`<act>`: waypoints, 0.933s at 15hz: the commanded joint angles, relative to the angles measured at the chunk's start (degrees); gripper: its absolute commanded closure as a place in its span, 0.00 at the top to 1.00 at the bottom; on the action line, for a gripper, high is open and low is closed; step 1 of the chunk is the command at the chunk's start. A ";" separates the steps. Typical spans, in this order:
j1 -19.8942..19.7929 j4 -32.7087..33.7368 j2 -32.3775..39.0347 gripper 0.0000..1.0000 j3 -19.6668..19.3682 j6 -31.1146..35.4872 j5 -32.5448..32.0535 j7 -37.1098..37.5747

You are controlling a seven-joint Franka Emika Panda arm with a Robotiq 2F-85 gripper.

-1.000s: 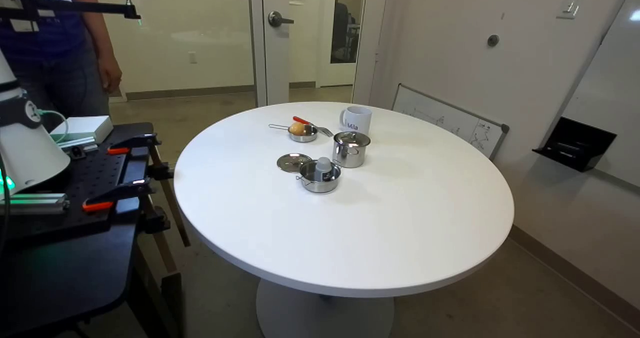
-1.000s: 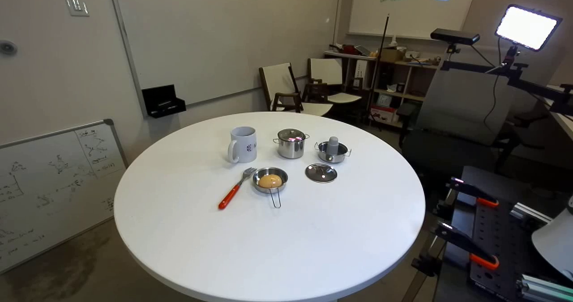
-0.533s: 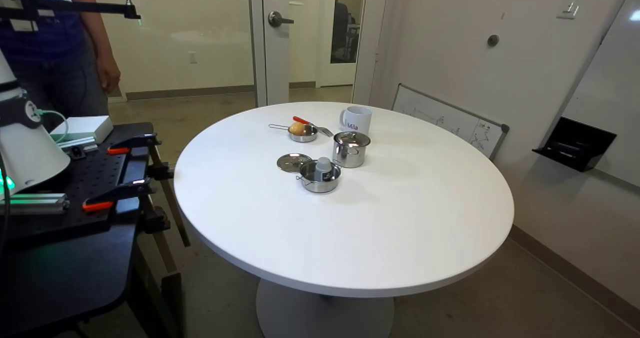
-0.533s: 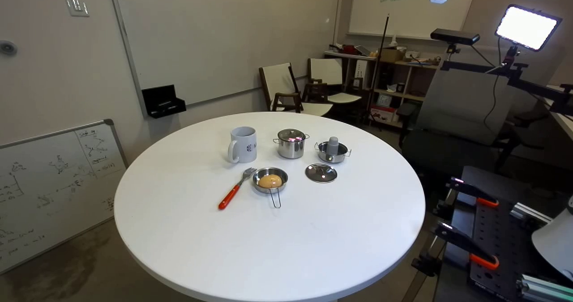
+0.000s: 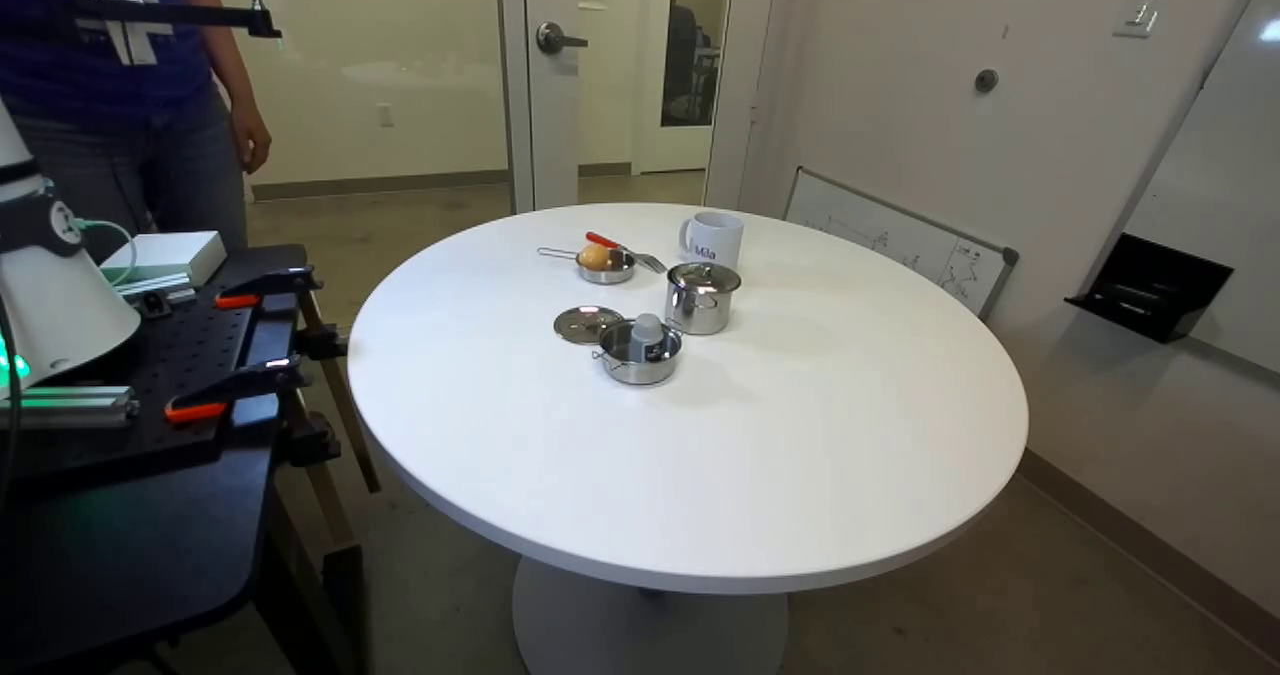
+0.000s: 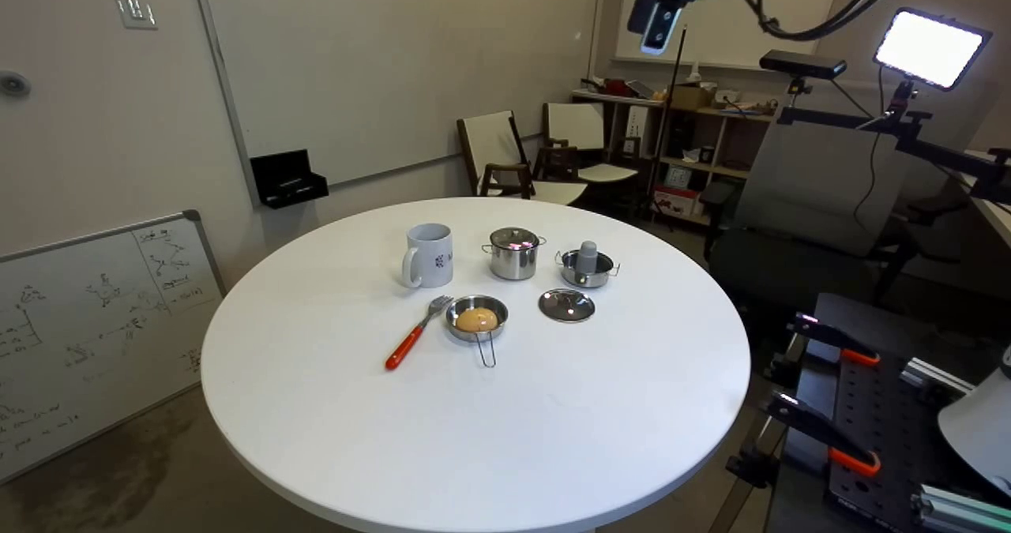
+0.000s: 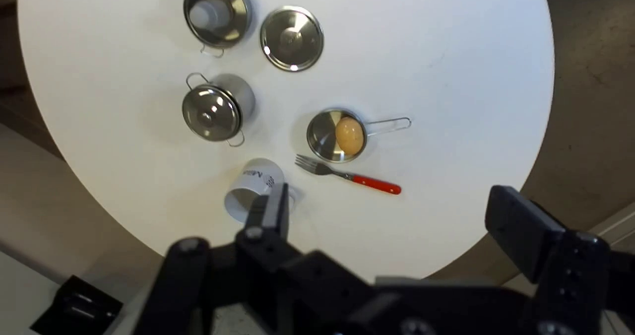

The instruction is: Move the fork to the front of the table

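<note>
The fork point(image 6: 416, 334) lies flat on the round white table point(image 6: 490, 446), with a red handle and metal tines. It also shows in an exterior view point(image 5: 602, 241), partly behind the small pan, and whole in the wrist view point(image 7: 375, 183). Its tines lie beside the pan's rim. My gripper point(image 7: 389, 190) is wide open and empty in the wrist view, high above the table, its fingers point(image 7: 518, 228) well apart. In an exterior view the gripper point(image 6: 654, 34) hangs at the top edge, far from the fork.
A small pan point(image 6: 452, 318) holding a tan egg-like item point(image 6: 477, 319) sits beside the fork. A white mug point(image 6: 434, 257), a lidded pot point(image 6: 513, 261), an open pot point(image 6: 586, 279) holding a grey item, and a loose lid point(image 6: 566, 305) stand nearby. A person point(image 5: 130, 105) stands behind the cart.
The gripper has moved left and down into fuller view at the top of an exterior view. The person has shifted to the right. The fork and dishes have not moved.
</note>
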 commanded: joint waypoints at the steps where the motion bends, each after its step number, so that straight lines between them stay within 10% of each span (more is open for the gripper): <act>1: 3.28 7.23 13.69 1.00 -0.91 7.50 0.86 -7.13; 14: 0.49 31.18 48.45 1.00 7.07 7.34 10.10 -44.34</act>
